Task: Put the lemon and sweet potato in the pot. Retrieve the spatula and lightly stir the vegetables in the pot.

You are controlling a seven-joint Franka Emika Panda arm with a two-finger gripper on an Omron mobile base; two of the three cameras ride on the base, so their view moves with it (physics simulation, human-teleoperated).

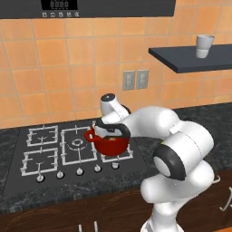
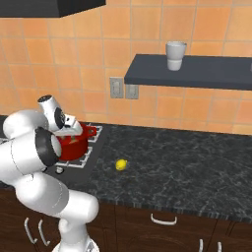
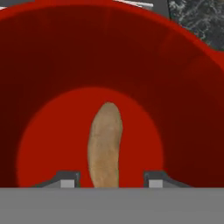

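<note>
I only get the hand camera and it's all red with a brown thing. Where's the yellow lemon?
Observer: The lemon lies on the dark counter, to the right of the stove, outside the pot.
Child: Where's the pot sitting?
Observer: On the stove's front right burner, seen from the left base view.
Child: Is the robot's hand high up?
Observer: No, the gripper hangs right over the pot's mouth, fingers apart, with the sweet potato lying on the pot's bottom between them.
Child: Anything else around?
Observer: A white cup on the wall shelf.
</note>
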